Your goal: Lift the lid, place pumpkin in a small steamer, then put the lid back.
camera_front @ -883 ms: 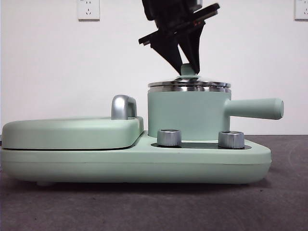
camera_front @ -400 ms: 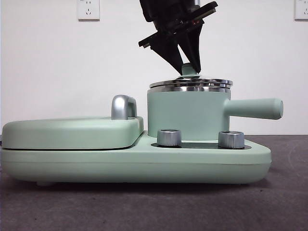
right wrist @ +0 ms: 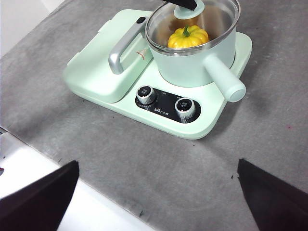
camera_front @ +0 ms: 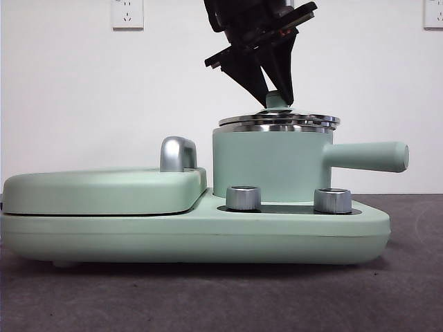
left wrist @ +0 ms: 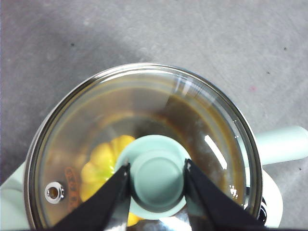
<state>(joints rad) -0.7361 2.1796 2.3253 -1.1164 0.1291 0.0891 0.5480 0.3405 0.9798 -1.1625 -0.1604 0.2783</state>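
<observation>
I had the left pincer clenched on the mint knob of the lid, one jaw on each side, coming down from above onto the small steamer. The pumpkin sat inside the pot, yellow through the glass, so the last step was the one in hand: seating the lid.

From the front the lid's steel rim looked slightly tilted, raised toward the right where the long handle stuck out. I couldn't tell for sure from that low angle whether it rested on the pot's rim all round or hung just above it on that side.

To do it well, I judged the lid needed levelling before letting go, centred so the steel rim dropped evenly inside the pot's edge, then lowered straight down. Only once it sat flat should the jaws part, and the lift should go straight up so the knob wasn't dragged sideways.

The right pincer waited high over the near desk, spread wide, holding nothing.
</observation>
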